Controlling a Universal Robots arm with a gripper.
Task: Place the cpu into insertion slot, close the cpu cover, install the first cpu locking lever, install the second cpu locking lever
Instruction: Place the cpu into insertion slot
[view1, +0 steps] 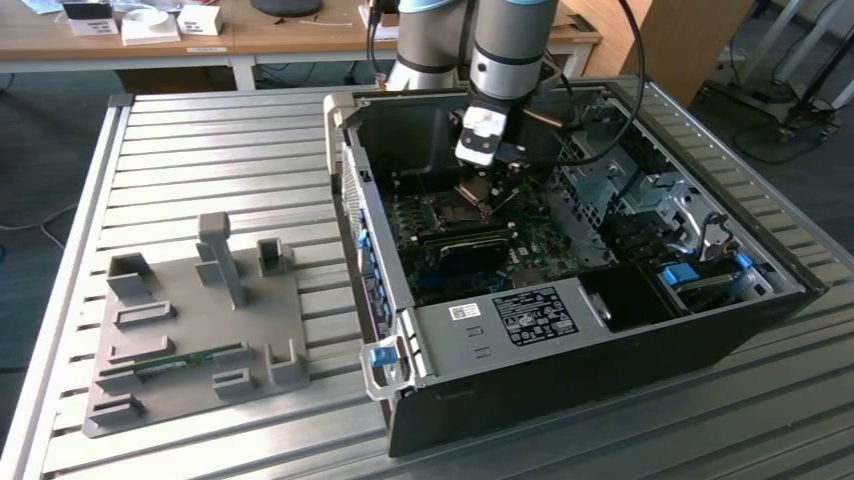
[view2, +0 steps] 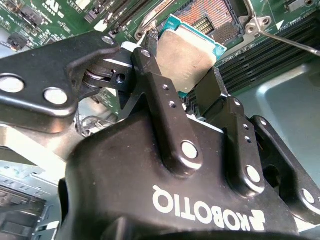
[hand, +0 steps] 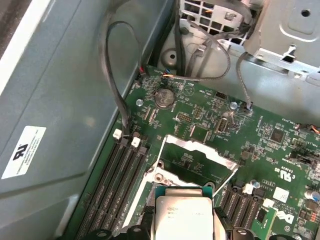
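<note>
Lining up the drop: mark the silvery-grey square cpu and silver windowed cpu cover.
silvery-grey square cpu (view2: 182, 55): second wrist view, metal top's middle.
silver windowed cpu cover (hand: 197, 147): first wrist view, one frame bar.

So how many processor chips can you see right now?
1. The cpu is held in the gripper, close to the empty socket on the green motherboard. Others could be hidden elsewhere in the case.
</note>
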